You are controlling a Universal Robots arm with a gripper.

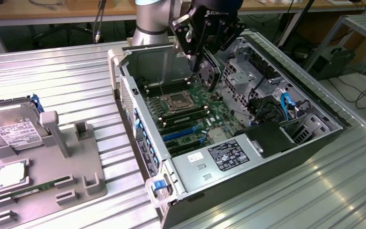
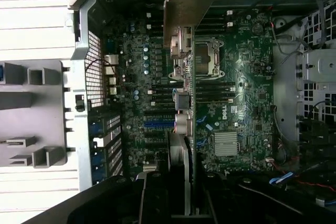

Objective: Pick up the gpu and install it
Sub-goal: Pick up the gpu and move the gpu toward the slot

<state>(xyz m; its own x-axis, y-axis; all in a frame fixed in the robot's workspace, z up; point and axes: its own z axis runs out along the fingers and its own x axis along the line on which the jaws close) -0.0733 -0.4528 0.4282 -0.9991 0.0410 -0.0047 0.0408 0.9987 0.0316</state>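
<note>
My gripper [image 1: 203, 59] hangs over the open computer case [image 1: 310, 143], shut on the gpu [image 1: 208, 74]. The black card hangs on edge, above the motherboard [image 1: 189, 114] and just beyond the CPU socket [image 1: 175, 101]. In the wrist view the gpu [image 2: 189, 103] shows edge-on, running down the middle of the board, its pale silver bracket [image 2: 184, 9] at the far end. My gripper [image 2: 186, 192] clamps the near end of the card. The blue expansion slots [image 1: 181, 131] lie nearer the exterior camera, apart from the card.
A grey fixture tray [image 1: 75, 162] on the exterior view's left holds a silver hard drive [image 1: 11, 126], a processor chip [image 1: 13, 175] and a green memory stick [image 1: 36, 187]. The case's upright wall [image 1: 146, 59], its drive cage [image 1: 253, 76] and cables [image 1: 285, 107] ring the board.
</note>
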